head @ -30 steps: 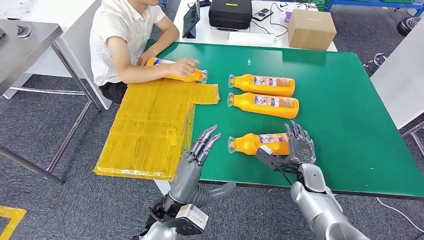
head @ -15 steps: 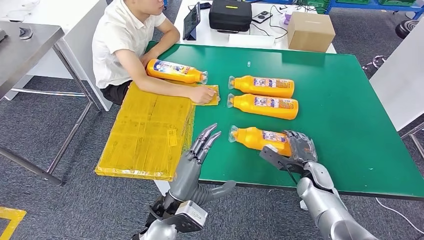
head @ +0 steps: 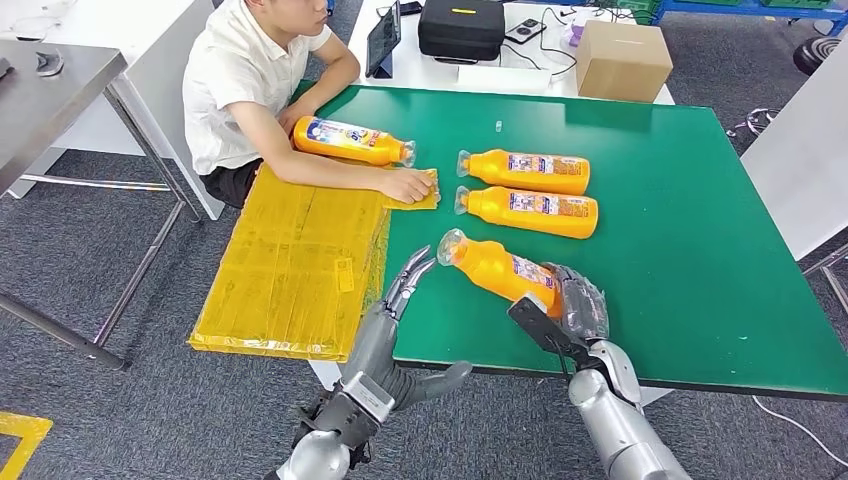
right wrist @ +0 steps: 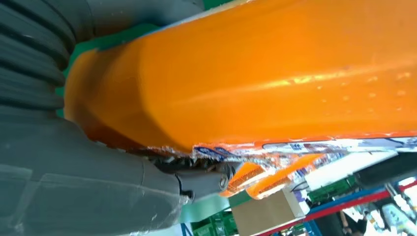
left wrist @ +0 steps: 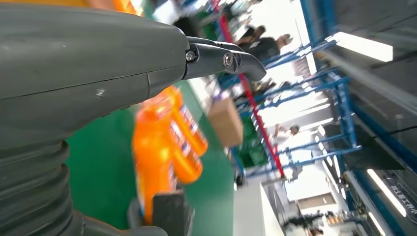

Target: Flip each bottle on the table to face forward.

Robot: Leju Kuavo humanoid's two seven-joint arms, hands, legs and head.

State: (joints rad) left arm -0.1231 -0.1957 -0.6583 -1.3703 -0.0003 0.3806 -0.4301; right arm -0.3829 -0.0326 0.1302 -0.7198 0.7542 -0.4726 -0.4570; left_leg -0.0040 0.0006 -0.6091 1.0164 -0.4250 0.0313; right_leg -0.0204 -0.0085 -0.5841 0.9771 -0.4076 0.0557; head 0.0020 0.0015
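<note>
Right hand (head: pixel 578 303), lower centre-right of the head view: fingers wrapped around the base end of an orange bottle (head: pixel 497 268). The held bottle is tilted, clear cap end raised toward the upper left, above the green counter (head: pixel 680 230). Right wrist view: the bottle's orange body (right wrist: pixel 255 73) lies against the grey palm, label edge visible.

Left hand (head: pixel 392 322), lower centre: holds nothing, fingers extended and close together, thumb out to the side, over the counter's near edge just left of the raised cap.

Two more bottles lie flat, side by side, at frame centre: far one (head: pixel 525 170), near one (head: pixel 530 210), caps pointing left, labels up.

Fourth bottle (head: pixel 350 141) lies upper left, by a seated person (head: pixel 245 85), whose hand (head: pixel 405 186) rests on yellow flattened cardboard (head: pixel 290 255).
</note>
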